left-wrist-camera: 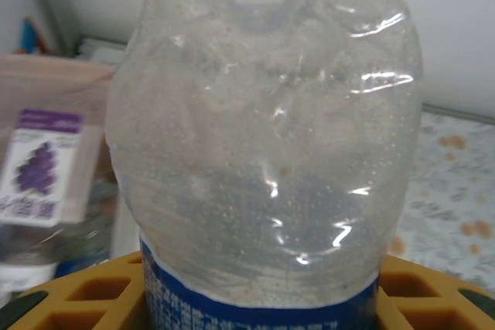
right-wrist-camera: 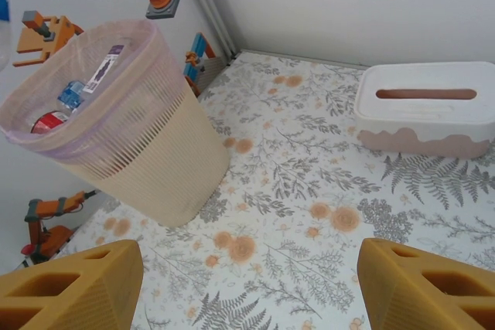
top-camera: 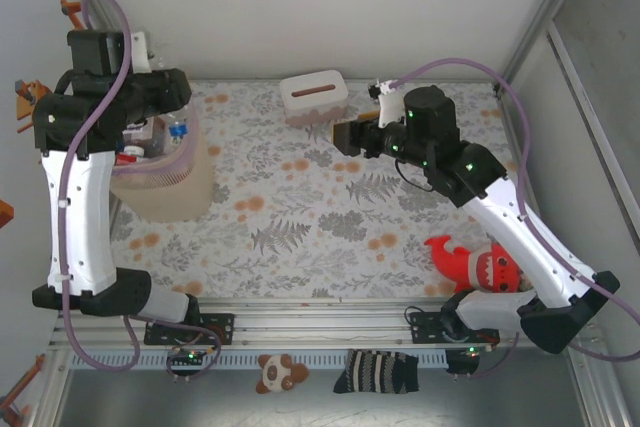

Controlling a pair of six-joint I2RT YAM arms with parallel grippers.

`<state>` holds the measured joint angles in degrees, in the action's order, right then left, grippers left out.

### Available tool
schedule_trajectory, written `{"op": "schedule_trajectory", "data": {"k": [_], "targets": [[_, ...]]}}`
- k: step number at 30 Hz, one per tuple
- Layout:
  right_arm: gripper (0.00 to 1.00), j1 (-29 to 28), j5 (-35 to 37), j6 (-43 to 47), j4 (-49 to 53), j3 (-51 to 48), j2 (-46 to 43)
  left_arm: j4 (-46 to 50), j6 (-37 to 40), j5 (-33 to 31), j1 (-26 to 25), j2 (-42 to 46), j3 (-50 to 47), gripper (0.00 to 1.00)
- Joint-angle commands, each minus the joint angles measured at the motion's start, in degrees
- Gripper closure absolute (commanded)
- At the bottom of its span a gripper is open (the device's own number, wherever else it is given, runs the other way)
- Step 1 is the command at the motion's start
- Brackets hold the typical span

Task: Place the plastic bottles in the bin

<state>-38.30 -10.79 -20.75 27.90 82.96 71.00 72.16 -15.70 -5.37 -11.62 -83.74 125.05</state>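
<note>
The flowery table [top-camera: 330, 217] is holding the big bin [right-wrist-camera: 147, 152] on its left, with some bottles [right-wrist-camera: 66, 102] lying inside. The left gripper [left-wrist-camera: 259, 307] is squeezing a clear bottle [left-wrist-camera: 263, 152] up by the bin. The right gripper [right-wrist-camera: 247, 284] is hanging wide open, holding nothing

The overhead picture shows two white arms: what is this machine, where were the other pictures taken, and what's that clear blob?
These are two robot arms bolted at the edge of a table; one camera looks down on both. The other cameras ride on the wrists, looking past each end effector, the two-fingered grasping part. The blob is a clear plastic bottle, seen bottom-first, pinched in the left end effector. The right end effector is open and empty; beyond it stand the bin, with bottles inside, and a white tissue box. A red plush toy lies by the right arm.
</note>
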Motion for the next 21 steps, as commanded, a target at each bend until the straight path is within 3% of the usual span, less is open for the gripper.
{"op": "schedule_trajectory", "data": {"k": [1, 10, 21], "targets": [[0.28, 0.34, 1.03, 1.24, 0.66, 0.49, -0.03, 10.93, 6.01, -8.76, 1.43, -3.57, 2.86, 0.50], [0.28, 0.34, 0.49, 1.24, 1.08, 1.46, 0.71, 12.78, 11.45, -11.54, 6.72, -11.24, 6.14, 0.49], [0.28, 0.34, 1.20, 0.97, 1.08, 0.89, 0.02, 11.96, 13.78, 0.28, 11.24, -21.85, 6.31, 0.49]]}}
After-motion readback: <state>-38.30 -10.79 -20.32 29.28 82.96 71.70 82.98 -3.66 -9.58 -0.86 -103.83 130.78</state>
